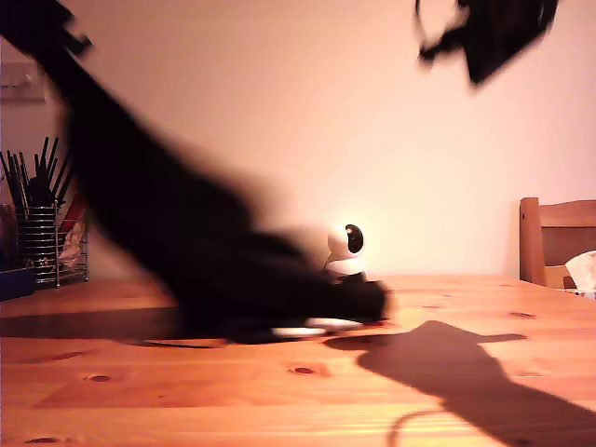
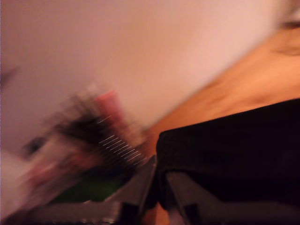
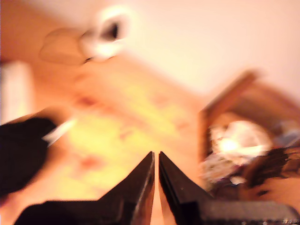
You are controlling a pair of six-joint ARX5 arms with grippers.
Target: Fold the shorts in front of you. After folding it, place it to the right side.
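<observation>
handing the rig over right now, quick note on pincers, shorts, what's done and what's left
My first pincer is shut on the black soft-fabric shorts, lifting one end toward the exterior view's upper left; the other end rests on the wooden table by the small white camera.
My second pincer is shut, holds nothing and is raised.
Done: shorts grasped. Left: finish the fold, then place them aside.

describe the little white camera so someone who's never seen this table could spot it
Look at the wooden table, at its far edge against the plain wall. Just behind the heap of black shorts stands the camera, small, white and rounded, with a dark round lens, the only white ball-shaped thing there.
</observation>
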